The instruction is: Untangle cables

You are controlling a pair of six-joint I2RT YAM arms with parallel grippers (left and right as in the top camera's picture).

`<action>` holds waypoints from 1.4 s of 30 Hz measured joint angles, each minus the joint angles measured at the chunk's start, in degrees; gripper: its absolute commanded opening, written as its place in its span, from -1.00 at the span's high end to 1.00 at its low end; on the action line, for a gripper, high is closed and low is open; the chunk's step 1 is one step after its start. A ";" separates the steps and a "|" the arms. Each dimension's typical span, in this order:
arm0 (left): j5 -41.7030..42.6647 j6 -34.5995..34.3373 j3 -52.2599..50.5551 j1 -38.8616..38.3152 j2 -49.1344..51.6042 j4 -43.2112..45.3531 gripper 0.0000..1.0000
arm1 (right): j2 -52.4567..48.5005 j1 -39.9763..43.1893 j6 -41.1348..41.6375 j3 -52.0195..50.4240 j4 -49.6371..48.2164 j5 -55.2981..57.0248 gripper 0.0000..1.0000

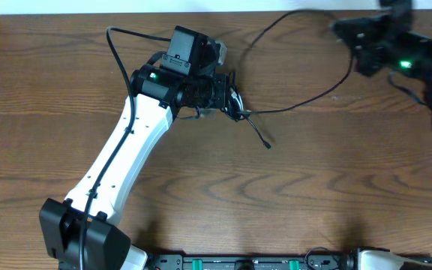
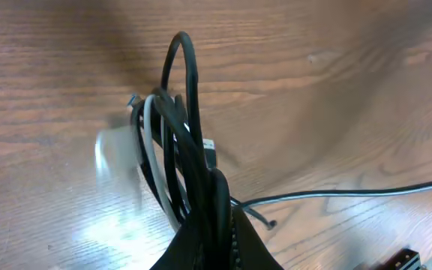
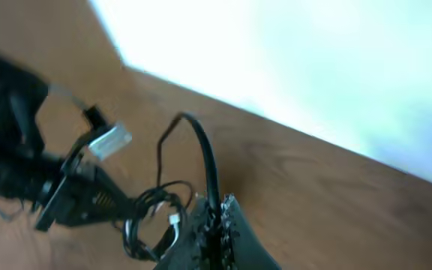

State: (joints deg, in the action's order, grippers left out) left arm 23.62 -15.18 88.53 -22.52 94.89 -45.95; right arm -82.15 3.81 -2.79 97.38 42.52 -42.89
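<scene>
A tangled bundle of cables [image 2: 177, 142], black cords and one white cord, hangs from my left gripper [image 2: 214, 225], which is shut on it. From overhead that gripper [image 1: 229, 97] sits over the table's upper middle. One thin black cable [image 1: 310, 103] runs from the bundle to the right and up to my right gripper [image 1: 337, 30] at the top right. The right gripper [image 3: 216, 221] is shut on that black cable [image 3: 205, 157]. A loose plug end [image 1: 267, 144] hangs in the air just below the bundle. The bundle [image 3: 152, 217] also shows in the right wrist view.
The wooden table [image 1: 291, 195] spreads under both arms. The left arm's white link [image 1: 122, 165] crosses the lower left. A white wall [image 3: 313, 52] lies beyond the table's far edge. Black equipment [image 1: 238, 262] lines the front edge.
</scene>
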 measured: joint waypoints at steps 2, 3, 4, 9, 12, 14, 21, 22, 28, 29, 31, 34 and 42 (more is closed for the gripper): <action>0.00 0.00 0.00 0.00 0.00 -0.15 0.85 | 0.02 3.30 3.74 0.00 0.46 0.42 0.98; 0.00 0.00 0.00 0.00 0.00 -0.13 0.85 | -0.24 5.05 5.84 0.00 1.18 1.40 0.98; 0.00 0.00 0.00 0.00 0.00 -0.15 0.85 | -0.50 6.32 7.76 0.00 1.92 2.73 0.98; 0.04 -0.02 0.00 0.00 0.00 -0.15 0.85 | -1.40 10.88 15.06 -0.07 5.35 14.23 0.98; 0.04 0.00 0.00 0.00 0.00 -0.13 0.85 | -1.44 11.39 18.12 -0.07 6.86 22.29 0.98; 0.07 -0.02 0.00 -0.02 0.00 -0.13 0.85 | -1.44 11.39 20.06 -0.07 7.67 27.89 0.98; 0.20 0.00 0.00 -0.04 0.00 -0.11 0.85 | -1.60 11.39 22.82 -0.07 10.40 36.81 0.78; 0.20 0.00 0.00 -0.02 0.00 -0.11 0.85 | -1.77 11.39 23.02 -0.07 11.37 37.70 0.64; -0.02 0.00 0.00 -0.02 0.00 0.15 0.85 | -3.43 11.26 20.09 -0.04 15.32 35.91 0.21; -0.04 0.00 0.00 -0.02 0.00 0.20 0.85 | -3.82 11.17 18.51 -0.04 15.56 34.16 0.15; -0.02 0.00 0.00 -0.02 0.00 0.33 0.85 | -4.68 10.69 14.97 -0.07 16.02 30.08 0.07; 0.00 -0.07 0.00 -0.02 0.00 0.39 0.85 | -5.79 8.96 10.01 -0.04 16.31 23.65 -0.03; 0.00 -4.66 0.00 -0.02 0.00 1.90 0.85 | -8.35 0.37 1.77 -0.04 17.00 16.41 -0.09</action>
State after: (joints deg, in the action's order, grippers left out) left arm 23.62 -19.84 88.53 -22.55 94.89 -44.05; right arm -90.50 4.19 -1.02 97.34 59.53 -26.48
